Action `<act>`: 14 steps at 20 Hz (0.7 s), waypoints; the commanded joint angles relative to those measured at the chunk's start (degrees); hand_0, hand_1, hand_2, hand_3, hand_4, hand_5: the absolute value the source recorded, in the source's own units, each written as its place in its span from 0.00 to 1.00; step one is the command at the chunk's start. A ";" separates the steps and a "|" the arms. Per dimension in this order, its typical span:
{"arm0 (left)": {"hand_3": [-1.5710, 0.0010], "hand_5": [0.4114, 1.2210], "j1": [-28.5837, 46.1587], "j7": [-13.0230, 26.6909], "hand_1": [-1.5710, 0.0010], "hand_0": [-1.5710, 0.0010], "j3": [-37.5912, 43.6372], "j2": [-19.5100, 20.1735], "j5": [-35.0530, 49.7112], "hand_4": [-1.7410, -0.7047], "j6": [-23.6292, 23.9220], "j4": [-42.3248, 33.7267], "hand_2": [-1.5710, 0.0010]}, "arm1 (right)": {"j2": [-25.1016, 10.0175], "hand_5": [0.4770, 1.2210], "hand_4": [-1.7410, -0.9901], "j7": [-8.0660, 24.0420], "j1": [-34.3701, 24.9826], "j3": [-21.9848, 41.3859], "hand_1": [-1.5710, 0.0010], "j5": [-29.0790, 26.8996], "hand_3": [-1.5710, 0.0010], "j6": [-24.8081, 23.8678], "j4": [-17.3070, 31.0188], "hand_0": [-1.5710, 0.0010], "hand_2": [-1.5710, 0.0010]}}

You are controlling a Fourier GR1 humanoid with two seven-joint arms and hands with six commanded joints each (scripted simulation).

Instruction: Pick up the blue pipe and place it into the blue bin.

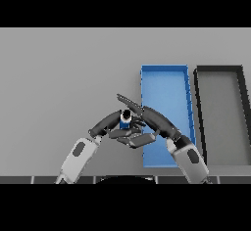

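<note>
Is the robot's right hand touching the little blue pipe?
Not touching yet. The head view shows the right hand with fingers open beside the blue pipe.

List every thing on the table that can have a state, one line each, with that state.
Small blue pipe: off to the left of the bin, held in the left hand, not yet in the bin.
Blue rectangular bin: open-topped, nothing visible inside.
Dark grey rectangular bin: open-topped, nothing visible inside.
Left hand: fingers against the pipe.
Right hand: fingers extended beside the pipe, over the blue bin's left edge.
</note>
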 commanded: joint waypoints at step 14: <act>0.16 1.00 0.65 1.72 0.00 0.00 1.86 -2.73 -1.45 0.03 -1.25 0.10 0.01 | 5.54 0.62 0.35 -4.73 -5.74 0.73 0.12 -0.53 0.18 1.16 8.63 0.13 0.12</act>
